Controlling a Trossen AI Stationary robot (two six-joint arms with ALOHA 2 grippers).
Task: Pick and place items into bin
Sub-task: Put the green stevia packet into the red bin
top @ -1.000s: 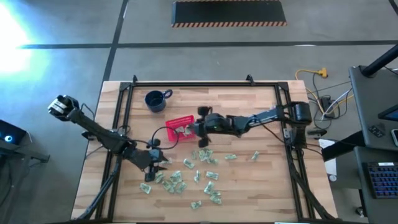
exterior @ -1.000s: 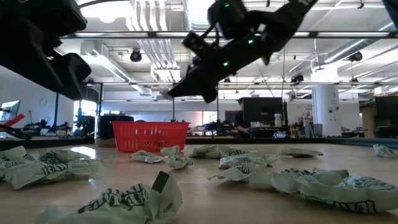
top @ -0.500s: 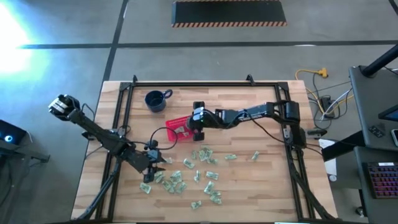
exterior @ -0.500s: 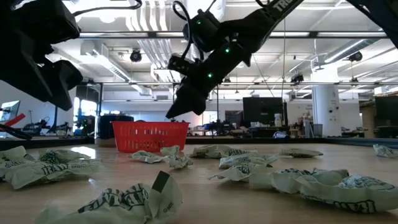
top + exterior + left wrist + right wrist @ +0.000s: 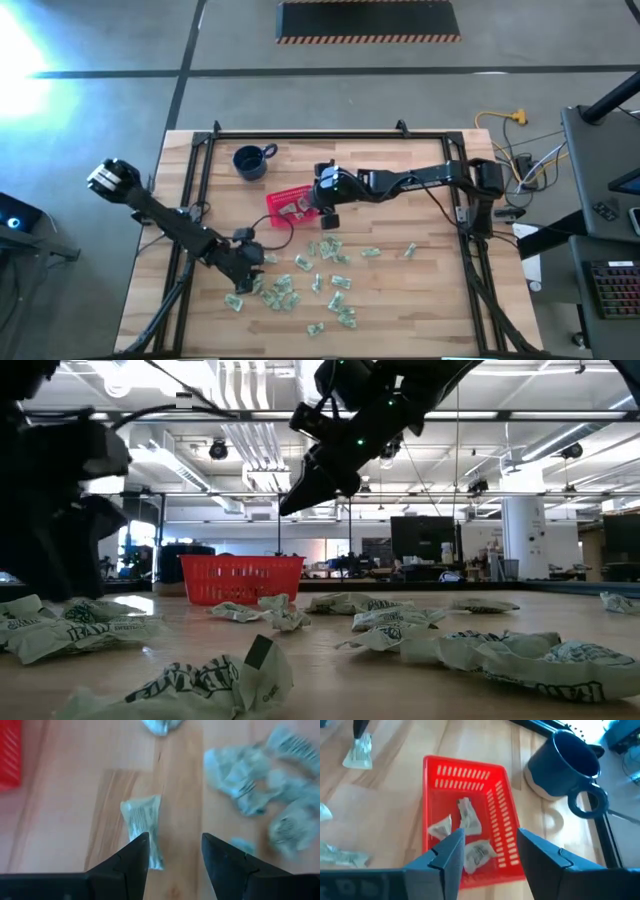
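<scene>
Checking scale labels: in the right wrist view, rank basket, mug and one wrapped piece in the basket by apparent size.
1. Basket, largest.
2. Mug, clearly smaller, though partly cut off at the frame edge.
3. Wrapped piece in the basket, far smallest.

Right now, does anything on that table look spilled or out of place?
Nothing looks damaged. The green-and-white wrapped pieces lie scattered loose over the table rather than spilled from anything; a few already sit in the upright red basket. The blue mug stands apart, upright.
</scene>
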